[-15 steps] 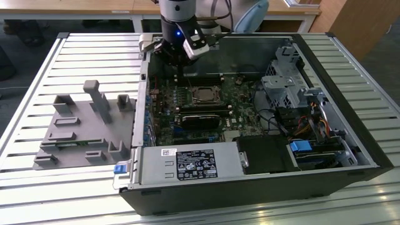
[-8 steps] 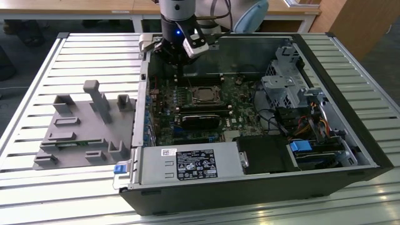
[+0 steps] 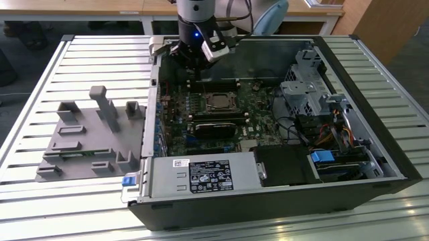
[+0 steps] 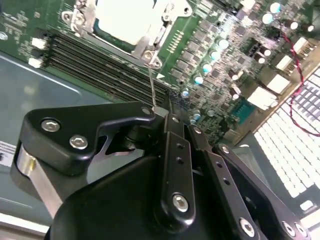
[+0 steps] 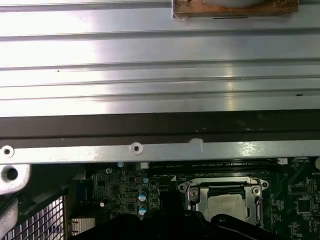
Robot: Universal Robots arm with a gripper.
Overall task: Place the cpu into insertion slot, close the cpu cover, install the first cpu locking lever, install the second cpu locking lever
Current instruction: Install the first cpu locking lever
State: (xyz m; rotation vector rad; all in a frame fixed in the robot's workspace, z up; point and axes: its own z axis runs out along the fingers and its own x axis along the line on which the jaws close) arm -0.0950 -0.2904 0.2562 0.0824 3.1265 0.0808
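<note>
Cpu (image 3: 218,102) lies seated in the insertion slot (image 3: 230,98) near the middle of the motherboard (image 3: 258,108), inside the open computer case (image 3: 201,213) on the slatted table (image 3: 100,55). The cpu cover (image 4: 142,46) lies flat around its metal top. Just beyond the memory slots (image 4: 100,65), on the socket's far side, hangs the gripper (image 4: 160,114), fingers drawn together. The thin locking lever (image 4: 151,82) rises to meet their tips; whether it is pinched there I cannot tell.
</note>
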